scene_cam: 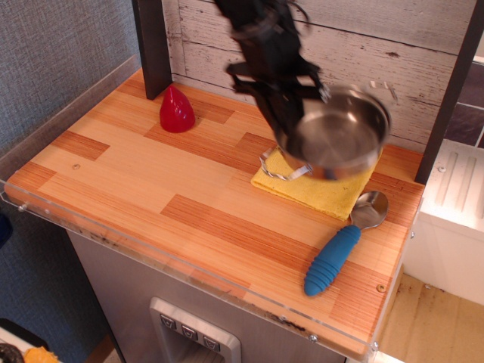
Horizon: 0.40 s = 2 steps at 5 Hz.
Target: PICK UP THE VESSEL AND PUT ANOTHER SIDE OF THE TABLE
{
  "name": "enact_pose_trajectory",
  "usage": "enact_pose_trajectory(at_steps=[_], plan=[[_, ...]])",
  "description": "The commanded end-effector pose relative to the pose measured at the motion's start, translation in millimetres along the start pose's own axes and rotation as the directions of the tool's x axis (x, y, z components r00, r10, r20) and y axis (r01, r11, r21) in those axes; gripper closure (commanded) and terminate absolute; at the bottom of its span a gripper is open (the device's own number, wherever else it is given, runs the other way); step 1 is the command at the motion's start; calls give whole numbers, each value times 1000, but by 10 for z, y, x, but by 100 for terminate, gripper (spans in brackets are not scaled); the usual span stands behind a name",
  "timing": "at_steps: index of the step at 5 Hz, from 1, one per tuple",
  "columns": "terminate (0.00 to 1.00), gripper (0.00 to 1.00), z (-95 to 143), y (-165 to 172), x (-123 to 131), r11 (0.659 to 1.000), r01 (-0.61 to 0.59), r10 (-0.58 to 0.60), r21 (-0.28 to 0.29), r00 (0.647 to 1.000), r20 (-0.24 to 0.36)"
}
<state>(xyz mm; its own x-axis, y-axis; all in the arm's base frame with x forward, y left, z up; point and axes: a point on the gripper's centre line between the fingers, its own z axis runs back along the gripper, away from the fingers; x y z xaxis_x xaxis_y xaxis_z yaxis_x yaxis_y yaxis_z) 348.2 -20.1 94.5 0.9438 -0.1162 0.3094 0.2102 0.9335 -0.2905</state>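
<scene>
Wooden plank table with a clear acrylic rim, seen from above and in front. At far left, toward the back edge, a red cone-shaped object stands upright on the boards. Right of it, the dark robot arm reaches down from the top of the view; its claw is clamped on the far-left rim of the vessel, a shiny steel pan, blurred and tilted, raised clear of the table above the yellow cloth. One wire loop handle hangs at the pan's lower left. The cloth lies flat beneath the pan. At right front, the blue-handled spoon lies with its bowl beside the cloth's corner.
</scene>
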Motion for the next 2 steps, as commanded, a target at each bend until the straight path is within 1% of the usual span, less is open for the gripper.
enact_pose_trajectory(at_steps=[1,2], plan=[[0,100,465,657,-506,984,-33,39,174,999,-31],[0,100,394,1003,-713,966,-59,82,250,993,-83]])
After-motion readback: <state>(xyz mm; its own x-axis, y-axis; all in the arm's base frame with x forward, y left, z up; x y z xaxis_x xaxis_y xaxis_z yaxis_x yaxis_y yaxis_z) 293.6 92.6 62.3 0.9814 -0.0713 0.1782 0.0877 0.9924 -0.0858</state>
